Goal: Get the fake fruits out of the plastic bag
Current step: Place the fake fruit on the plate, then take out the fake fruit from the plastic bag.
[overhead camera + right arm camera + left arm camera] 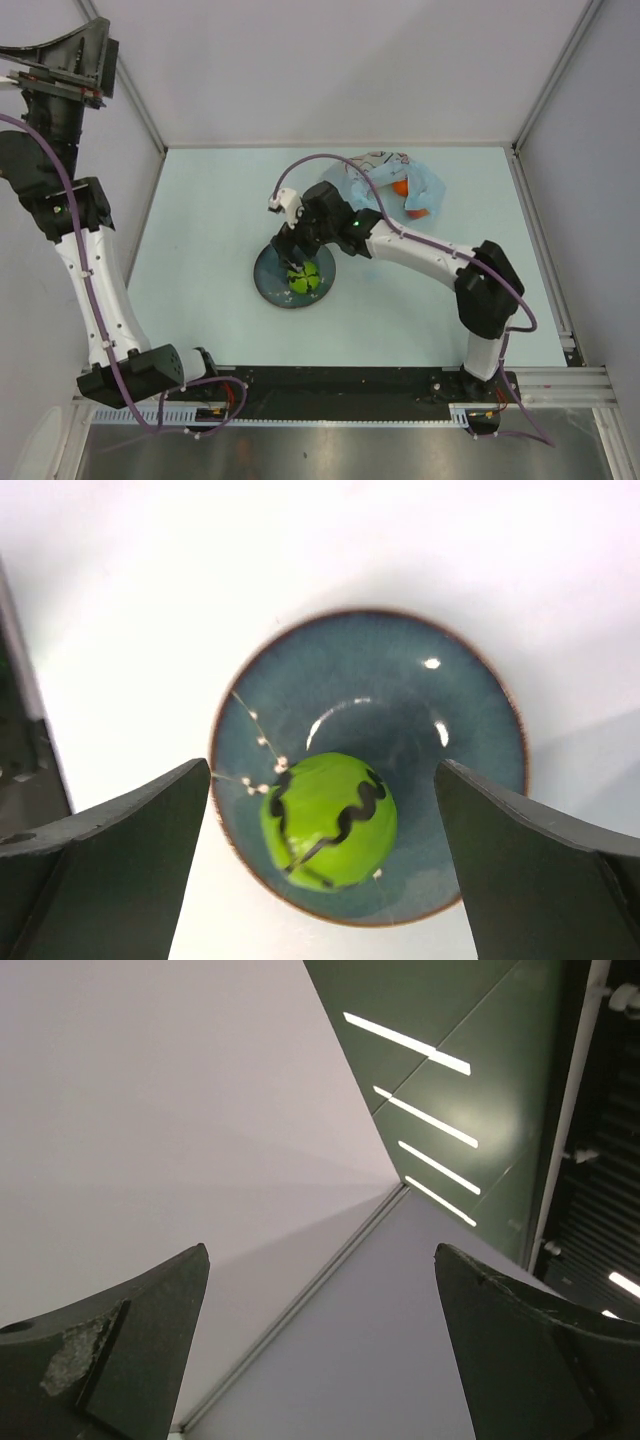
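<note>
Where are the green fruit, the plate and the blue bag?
green fruit (pixel 328 820), right wrist view, its striped top
plate (pixel 400 685), right wrist view, bare inner surface
plastic bag (pixel 432 182), top view, light blue right part

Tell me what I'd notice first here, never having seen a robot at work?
Most likely the bright green round fruit with dark wavy stripes, lying on a dark blue plate in the middle of the table, with the right gripper hanging open just above it. Next, the crinkly light blue plastic bag at the far side of the table, an orange fruit showing in it.
</note>
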You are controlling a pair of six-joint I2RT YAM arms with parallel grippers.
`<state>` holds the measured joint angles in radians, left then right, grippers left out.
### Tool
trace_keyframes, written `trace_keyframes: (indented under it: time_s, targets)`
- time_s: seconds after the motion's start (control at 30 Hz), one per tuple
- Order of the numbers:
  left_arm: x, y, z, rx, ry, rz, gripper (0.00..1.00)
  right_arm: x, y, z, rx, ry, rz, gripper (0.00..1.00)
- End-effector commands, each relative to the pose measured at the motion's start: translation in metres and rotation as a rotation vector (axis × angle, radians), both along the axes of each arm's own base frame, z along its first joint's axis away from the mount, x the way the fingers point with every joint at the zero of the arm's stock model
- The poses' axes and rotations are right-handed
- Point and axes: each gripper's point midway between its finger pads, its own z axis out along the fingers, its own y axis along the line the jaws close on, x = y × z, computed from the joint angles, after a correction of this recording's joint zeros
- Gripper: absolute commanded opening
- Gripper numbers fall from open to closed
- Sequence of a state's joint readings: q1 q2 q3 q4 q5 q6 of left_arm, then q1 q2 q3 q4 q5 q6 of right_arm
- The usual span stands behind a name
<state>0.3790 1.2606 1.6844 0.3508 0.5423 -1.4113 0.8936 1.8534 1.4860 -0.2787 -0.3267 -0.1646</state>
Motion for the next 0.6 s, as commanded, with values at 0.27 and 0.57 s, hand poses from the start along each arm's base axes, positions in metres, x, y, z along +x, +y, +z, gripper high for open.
trace_keyframes:
  time_s: [0.27, 0.57]
  targets:
    - [-0.033, 0.001, 0.032, -0.184, 0.030, -0.139, 1.00, -0.038, 0.011, 0.077, 0.190, 0.049, 0.007, 1.00]
    - [-0.039, 0.000, 0.037, -0.177, 0.019, -0.130, 1.00, -0.032, 0.015, 0.081, 0.188, 0.047, 0.000, 1.00]
